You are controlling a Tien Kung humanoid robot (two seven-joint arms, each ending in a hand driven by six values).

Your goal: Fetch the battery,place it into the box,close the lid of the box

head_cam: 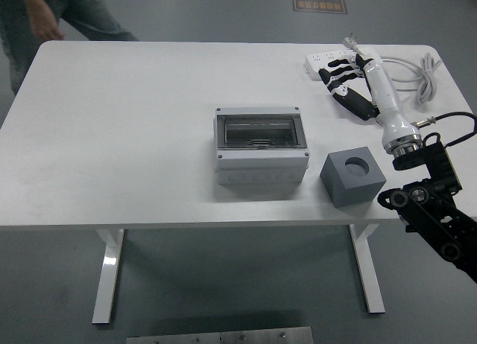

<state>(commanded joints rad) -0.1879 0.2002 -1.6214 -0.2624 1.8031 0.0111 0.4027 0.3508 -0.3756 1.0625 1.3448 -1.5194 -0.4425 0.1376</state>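
Observation:
The grey box (261,147) stands in the middle of the white table (119,135) with its dark see-through lid down flat. What lies inside I cannot make out through the lid. My right hand (344,81) hovers at the far right, well away from the box and over the power strip (328,59). Its black fingers (355,103) are relaxed and hold nothing. A grey block (352,177) with a round hole on top sits just right of the box, near the front edge. No left arm shows.
A white cable (425,76) loops at the back right corner behind the power strip. A person (45,20) is at the far left corner, hands away from the table. My forearm and black elbow joint (428,199) overhang the table's right front.

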